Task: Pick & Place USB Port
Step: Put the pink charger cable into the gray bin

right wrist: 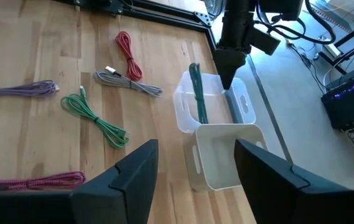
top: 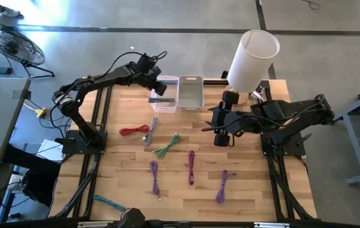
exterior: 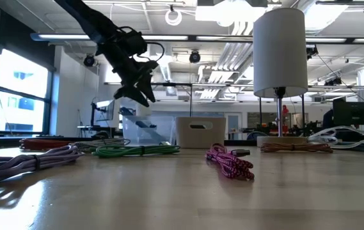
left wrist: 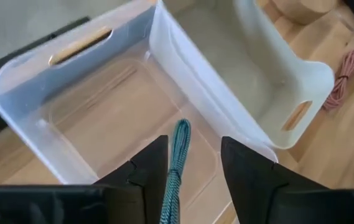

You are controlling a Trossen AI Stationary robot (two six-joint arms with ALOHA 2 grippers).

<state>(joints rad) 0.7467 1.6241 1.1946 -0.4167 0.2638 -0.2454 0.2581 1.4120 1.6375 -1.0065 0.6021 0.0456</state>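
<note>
A dark teal USB cable (right wrist: 196,93) lies slanted in the clear bin (top: 165,92) at the far middle of the table. One end sticks up over the bin's left rim. My left gripper (left wrist: 193,155) hangs open just above this bin, and the cable (left wrist: 178,149) shows through the gap between its fingers. In the right wrist view the left gripper (right wrist: 229,81) stands apart from the cable, toward the bin's far side. My right gripper (top: 212,126) waits open above the table's right middle, holding nothing.
A white bin (top: 191,93) stands right of the clear one. A lamp with a white shade (top: 254,60) stands at the far right. Red (top: 132,131), grey (top: 149,134), green (top: 167,145), magenta (top: 191,166) and purple (top: 154,177) cables lie spread over the table's middle and near side.
</note>
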